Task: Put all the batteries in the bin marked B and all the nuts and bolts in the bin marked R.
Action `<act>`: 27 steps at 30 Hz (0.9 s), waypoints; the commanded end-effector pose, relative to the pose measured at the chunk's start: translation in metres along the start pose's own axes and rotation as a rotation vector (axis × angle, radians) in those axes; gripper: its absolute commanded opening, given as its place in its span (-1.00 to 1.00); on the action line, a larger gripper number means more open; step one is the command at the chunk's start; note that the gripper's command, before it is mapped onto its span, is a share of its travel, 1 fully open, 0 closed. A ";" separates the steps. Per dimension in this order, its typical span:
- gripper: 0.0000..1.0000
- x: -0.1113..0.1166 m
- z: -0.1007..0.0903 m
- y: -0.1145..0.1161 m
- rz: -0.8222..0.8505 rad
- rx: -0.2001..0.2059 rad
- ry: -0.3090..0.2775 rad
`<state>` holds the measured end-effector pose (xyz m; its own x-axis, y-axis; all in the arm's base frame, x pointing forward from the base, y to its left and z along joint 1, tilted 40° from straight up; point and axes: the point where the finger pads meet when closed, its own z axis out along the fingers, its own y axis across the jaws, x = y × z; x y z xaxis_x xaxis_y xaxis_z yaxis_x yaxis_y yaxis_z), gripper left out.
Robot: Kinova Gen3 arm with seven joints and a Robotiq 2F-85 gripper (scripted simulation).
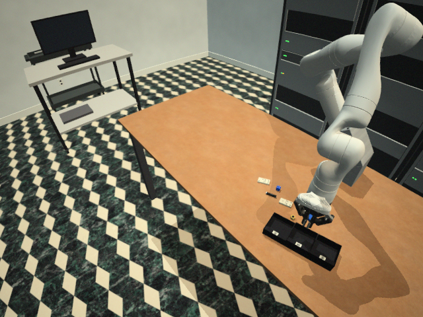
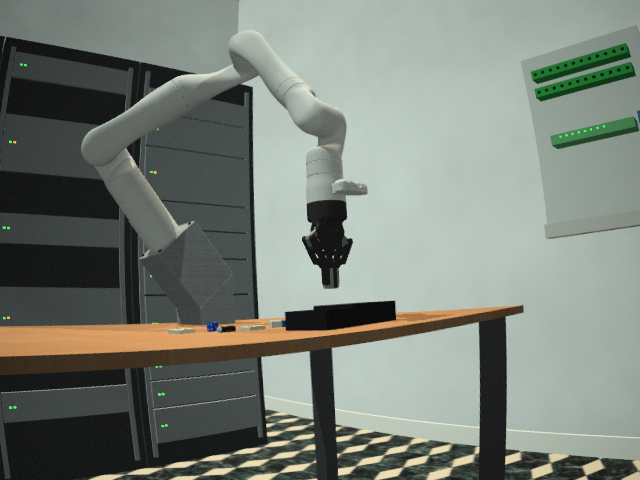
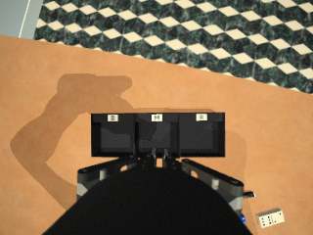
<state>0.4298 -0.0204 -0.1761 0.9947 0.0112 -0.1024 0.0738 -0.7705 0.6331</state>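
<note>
My gripper (image 1: 307, 225) (image 2: 330, 285) (image 3: 159, 155) is nearly closed above the rear wall of the bin row, around its middle compartment. I can make out nothing between its fingertips. The black three-compartment bin row (image 1: 267, 230) (image 2: 307, 321) (image 3: 221, 134) stands on the table, marked B, M and R. In the wrist view, B is left and R is right. Its dark insides hide any small contents. A black battery (image 1: 270, 195) (image 2: 226, 328) (image 3: 249, 194) lies on the table. A yellow nut (image 1: 293, 216) lies behind the R compartment.
One domino (image 1: 264, 180) (image 2: 181, 331) and another domino (image 1: 285, 202) (image 2: 252, 327) (image 3: 270, 218) lie on the table, with a blue die (image 1: 278, 187) (image 2: 211, 326) nearby. A blue-and-white block (image 1: 310, 216) (image 2: 276, 323) lies behind the bins, partly hidden by my gripper.
</note>
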 end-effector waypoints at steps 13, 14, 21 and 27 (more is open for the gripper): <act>-0.82 0.001 0.032 -0.002 -0.008 -0.006 0.004; -0.82 0.001 0.035 -0.002 -0.008 -0.006 0.004; -0.82 0.001 0.048 -0.002 -0.008 -0.006 0.004; -0.82 0.001 0.052 -0.002 -0.008 -0.006 0.004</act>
<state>0.4267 -0.0509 -0.2172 0.9943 0.0214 -0.1040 0.0830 -0.7673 0.6359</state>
